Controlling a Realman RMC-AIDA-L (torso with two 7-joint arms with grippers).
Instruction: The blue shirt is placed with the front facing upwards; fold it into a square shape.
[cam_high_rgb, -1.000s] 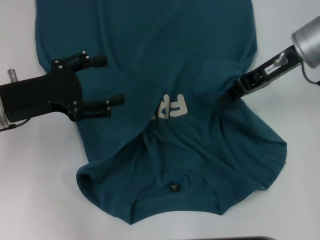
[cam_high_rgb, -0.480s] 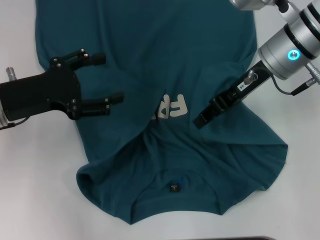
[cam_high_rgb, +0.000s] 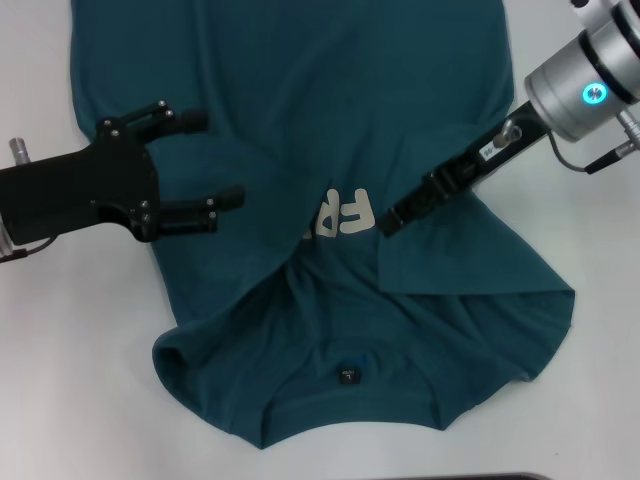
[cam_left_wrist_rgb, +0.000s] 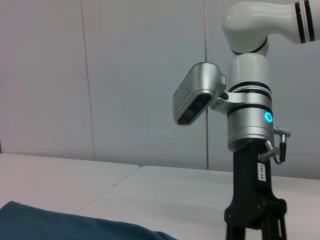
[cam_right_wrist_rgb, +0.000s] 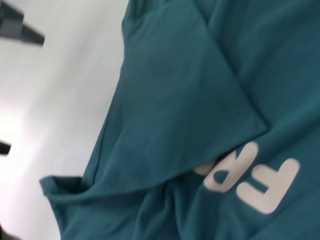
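The blue shirt (cam_high_rgb: 300, 100) lies spread on the white table, its pale lettering (cam_high_rgb: 345, 213) at mid-chest and its black neck label (cam_high_rgb: 348, 376) towards the near edge. My right gripper (cam_high_rgb: 390, 222) is opening on a fold of the shirt's right side, releasing it just right of the lettering; a flap edge (cam_high_rgb: 385, 265) hangs below it. In the right wrist view, the folded flap (cam_right_wrist_rgb: 185, 100) lies above the lettering (cam_right_wrist_rgb: 250, 177). Over the shirt's left edge my left gripper (cam_high_rgb: 212, 160) hovers open, holding nothing.
Bare white table (cam_high_rgb: 60, 380) surrounds the shirt on the left, right and near sides. The left wrist view shows the right arm (cam_left_wrist_rgb: 249, 125) standing over the table, with a strip of shirt (cam_left_wrist_rgb: 50, 222) at that picture's lower edge.
My right gripper has travelled left from the shirt's right side to beside the lettering, pulling a flap of cloth over the body. The left gripper has stayed put.
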